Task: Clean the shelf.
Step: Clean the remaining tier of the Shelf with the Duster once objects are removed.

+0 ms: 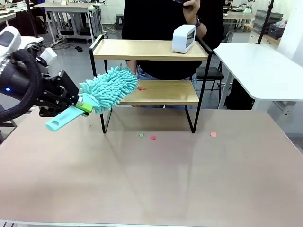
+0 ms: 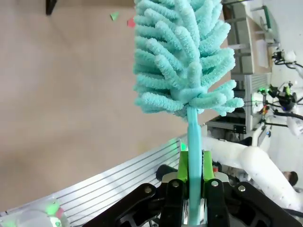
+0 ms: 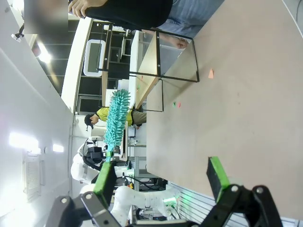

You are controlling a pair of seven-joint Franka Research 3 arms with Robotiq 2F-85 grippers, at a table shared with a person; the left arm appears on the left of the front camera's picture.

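- clamped shut with the left gripper (image 1: 78, 105) on the flat handle of the teal duster (image 1: 111, 89), green pads squeezing it from both sides; could pivot or slip in that pinch if pressed hard on a board, with so long a fluffy head out front.
- held at the left end of the shelf (image 1: 151, 49), level with the gap between its two boards; cannot tell whether touching the black frame; might snag fibres on the post there.
- set at the far middle of the table (image 1: 151, 189), right in front of the person (image 1: 161, 19); looks light on thin legs, so could slide toward them or tip under a forceful sweep.
- loaded with a white device (image 1: 183, 39) at the right of the top board; could knock it off when dusting up there.
- may only flick the red scrap (image 1: 141, 88) off the lower board down among the scraps (image 1: 153, 137) on the table before the legs, moving the mess rather than clearing it.
- spread wide and empty at the right gripper (image 3: 161, 177), back from the shelf; no bracing hold there, and a risk of crossing arms if sent in late.
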